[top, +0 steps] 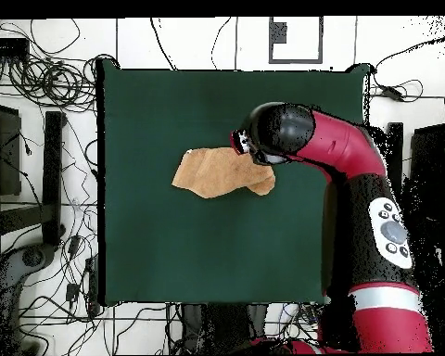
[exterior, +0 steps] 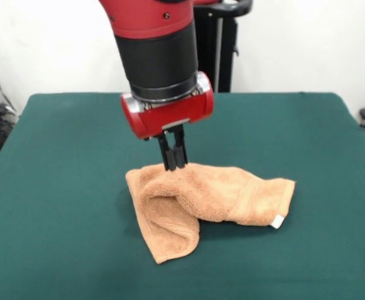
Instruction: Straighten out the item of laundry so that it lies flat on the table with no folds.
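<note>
Towel (exterior: 198,203) is the trouble here: the item of laundry lies crumpled near the middle of the table (exterior: 57,187), and it is far from flat. Taking the front view from the left, its left part is rolled over on itself into a thick curl that runs down to a folded corner pointing toward the near edge; this doubled bulk is the first risk, since a pull from above could, I judge, drag the whole roll along the felt instead of opening it. A little right of that curl, the gripper (exterior: 173,164) comes straight down from the red and black arm (exterior: 160,56), its two black fingers drawn close together with their tips at the towel's far top edge. How much cloth, if any, sits between them cannot be told; a thin bite might slip free on lifting, and a bite through two layers would likely carry the fold along. Further right, the towel tapers into a flatter flap with a band stripe, ending at the small white tag (exterior: 277,220); that free end could flop back under and make a new crease.
</note>
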Available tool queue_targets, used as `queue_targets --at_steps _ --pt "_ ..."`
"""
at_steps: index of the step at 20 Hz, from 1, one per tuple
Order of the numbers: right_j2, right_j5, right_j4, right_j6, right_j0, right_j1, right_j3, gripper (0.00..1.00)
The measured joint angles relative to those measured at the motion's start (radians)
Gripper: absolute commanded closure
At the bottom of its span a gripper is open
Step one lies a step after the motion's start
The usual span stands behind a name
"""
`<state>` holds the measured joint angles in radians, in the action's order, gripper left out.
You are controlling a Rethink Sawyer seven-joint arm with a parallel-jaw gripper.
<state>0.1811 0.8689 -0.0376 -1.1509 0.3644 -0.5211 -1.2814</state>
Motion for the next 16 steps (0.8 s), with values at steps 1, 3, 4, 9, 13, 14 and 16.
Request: queue_targets --at_steps 1,3,4,9,13,14,16 --pt "0.000 0.000 0.001 0.000 -0.006 0.010 0.013 1.00" --pt "-0.001 0.000 0.003 0.000 -0.012 0.020 0.025 1.00" --pt "0.000 0.000 0.005 0.000 -0.016 0.029 0.034 1.00" --pt "-0.001 0.000 0.009 0.000 -0.019 0.056 0.045 1.00" --pt "-0.001 0.000 0.011 0.000 -0.019 0.070 0.045 1.00" --pt "-0.001 0.000 0.011 0.000 -0.019 0.073 0.045 1.00" --pt "-0.001 -0.005 0.012 0.000 -0.016 0.086 0.043 1.00"
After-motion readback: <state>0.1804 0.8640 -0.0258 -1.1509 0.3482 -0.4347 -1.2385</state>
